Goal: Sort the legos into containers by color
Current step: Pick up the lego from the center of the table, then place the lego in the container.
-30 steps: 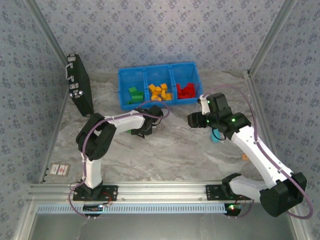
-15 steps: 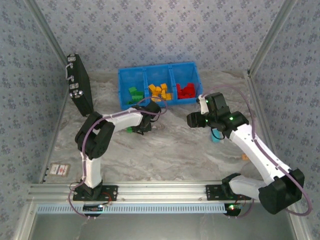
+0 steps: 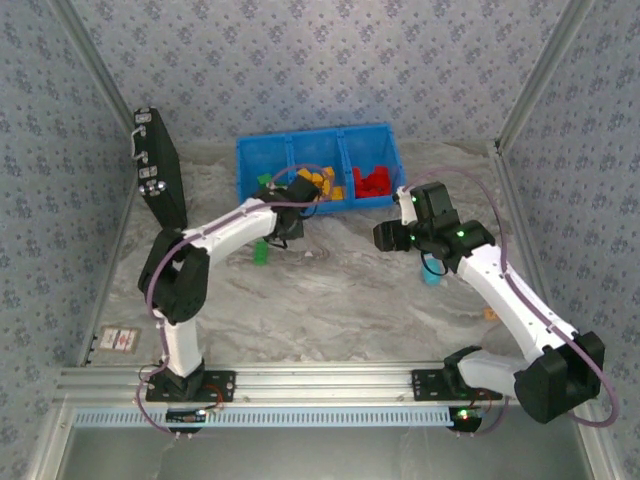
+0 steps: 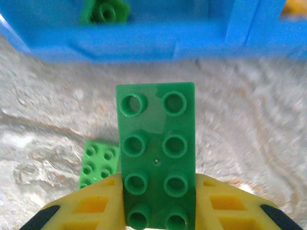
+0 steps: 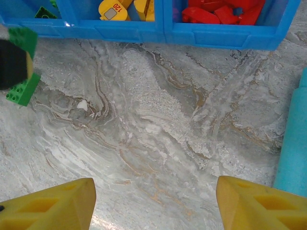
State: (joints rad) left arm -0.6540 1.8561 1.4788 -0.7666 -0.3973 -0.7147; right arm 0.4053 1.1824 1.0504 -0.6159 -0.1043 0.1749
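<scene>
My left gripper (image 4: 158, 191) is shut on a dark green lego (image 4: 156, 153), held lengthwise between the yellow fingers just in front of the blue bin's wall (image 4: 144, 40). In the top view this gripper (image 3: 283, 207) hovers at the front edge of the containers (image 3: 315, 140). Green legos (image 3: 268, 188) lie in the left compartment, orange-yellow ones (image 3: 320, 182) in the middle, red ones (image 3: 372, 181) on the right. A lighter green lego (image 3: 261, 254) lies on the table below the left gripper. My right gripper (image 3: 385, 238) is open over bare table (image 5: 156, 191).
A teal bottle (image 3: 431, 277) lies beside the right arm, and its side runs along the right edge of the right wrist view (image 5: 292, 139). A small orange lego (image 3: 490, 314) sits far right. A black flat case (image 3: 158, 170) leans against the left wall.
The left gripper closed on the dark green lego, lifted it off the table and carried it toward the bin. The lighter green lego stayed behind. The right arm barely moved.
</scene>
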